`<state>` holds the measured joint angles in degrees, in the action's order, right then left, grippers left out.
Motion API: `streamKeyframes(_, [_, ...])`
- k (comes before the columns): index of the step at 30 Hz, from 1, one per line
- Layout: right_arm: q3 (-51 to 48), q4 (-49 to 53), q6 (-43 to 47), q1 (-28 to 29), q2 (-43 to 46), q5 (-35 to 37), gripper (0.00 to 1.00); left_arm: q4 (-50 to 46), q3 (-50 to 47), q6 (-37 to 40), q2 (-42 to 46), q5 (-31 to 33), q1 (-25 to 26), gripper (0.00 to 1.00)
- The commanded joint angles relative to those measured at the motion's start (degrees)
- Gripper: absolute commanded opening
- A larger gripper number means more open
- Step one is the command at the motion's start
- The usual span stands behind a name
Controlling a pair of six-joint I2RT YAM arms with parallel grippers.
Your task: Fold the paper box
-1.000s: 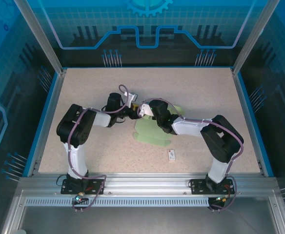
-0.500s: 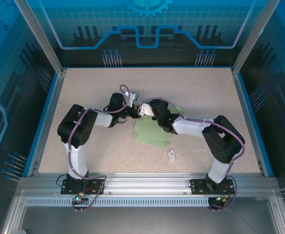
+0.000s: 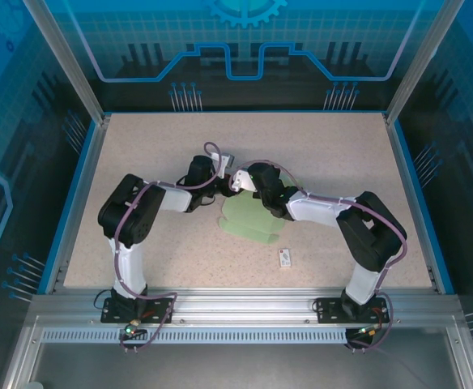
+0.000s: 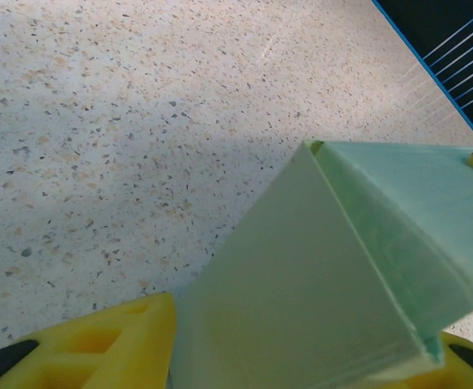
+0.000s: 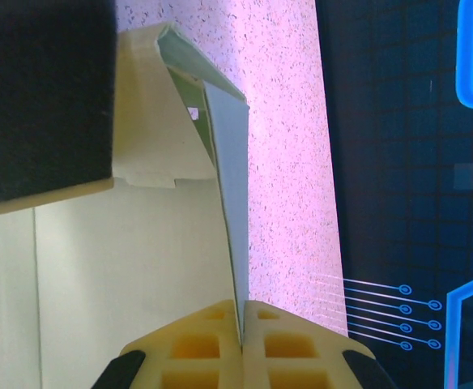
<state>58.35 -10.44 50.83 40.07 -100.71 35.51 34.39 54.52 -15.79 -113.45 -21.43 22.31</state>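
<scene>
A small white tag point(image 3: 284, 258) lies alone on the speckled surface point(image 3: 139, 146), just below the middle of the overhead frame. Blue-lit panels wall the enclosure. The paper box point(image 3: 249, 220) sits mid-frame, partly hidden under both wrists. The right fingers point(image 5: 220, 344) are pinched tight on a raised panel's edge. The left fingers point(image 4: 131, 336) stand apart with folded card between them; whether they press it, I cannot tell.

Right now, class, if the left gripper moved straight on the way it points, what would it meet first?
The paper box: in the left wrist view its mint card sits between the left gripper's yellow fingers and fills the path ahead. The speckled table probably lies beyond it.
</scene>
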Motion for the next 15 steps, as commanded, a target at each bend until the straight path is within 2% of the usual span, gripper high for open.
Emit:
streamKeyframes(1, [1.5, 2.2, -1.6, 0.1, 1.4, -3.0, 0.0, -0.9, 1.0, -2.8, 0.6, 6.3, -0.7, 0.42])
streamKeyframes(6, [1.8, 2.9, -1.8, 0.1, 1.3, -3.1, 0.0, 0.2, 0.7, -4.9, 1.1, 7.9, -0.5, 0.36])
streamKeyframes(10, [2.6, 3.9, -2.1, -0.2, 1.1, -2.9, 0.0, 1.3, 0.9, -3.5, 0.9, 4.1, -0.4, 0.45])
streamKeyframes(15, [2.9, 4.4, -2.4, -0.5, 1.2, -4.0, 0.0, 3.2, -0.1, -2.1, 1.2, 1.2, -0.3, 0.51])
